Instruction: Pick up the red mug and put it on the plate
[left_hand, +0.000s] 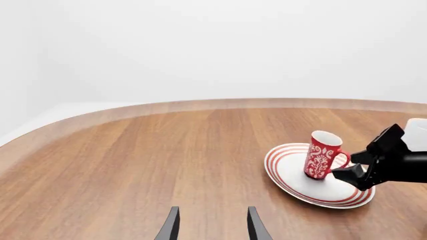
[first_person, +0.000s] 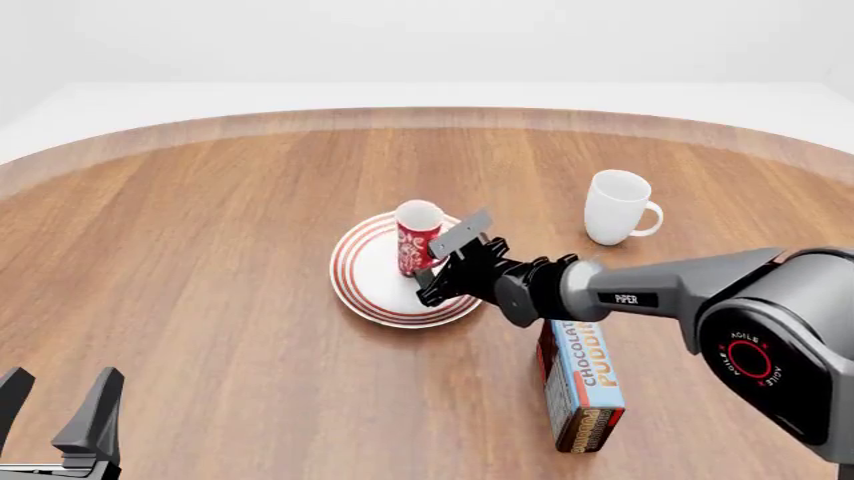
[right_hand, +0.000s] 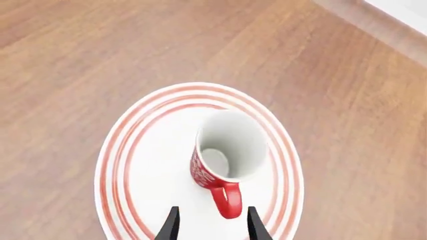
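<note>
The red mug (first_person: 416, 240) with a white floral pattern stands upright on the plate (first_person: 367, 285), a white plate with red rings, near the table's middle. My right gripper (first_person: 430, 280) hovers low over the plate's near right part, open, its fingertips either side of the tip of the mug's red handle (right_hand: 227, 200) without touching it. The left wrist view shows the mug (left_hand: 322, 155) on the plate (left_hand: 287, 175) with the right gripper (left_hand: 347, 165) beside the handle. My left gripper (first_person: 63, 385) sits open and empty at the near left corner, far from the mug.
A plain white mug (first_person: 614, 207) stands to the right of and beyond the plate. A chocolate pudding box (first_person: 583, 385) lies flat under the right arm, nearer to me. The table's curved far edge (first_person: 427, 112) runs across the back.
</note>
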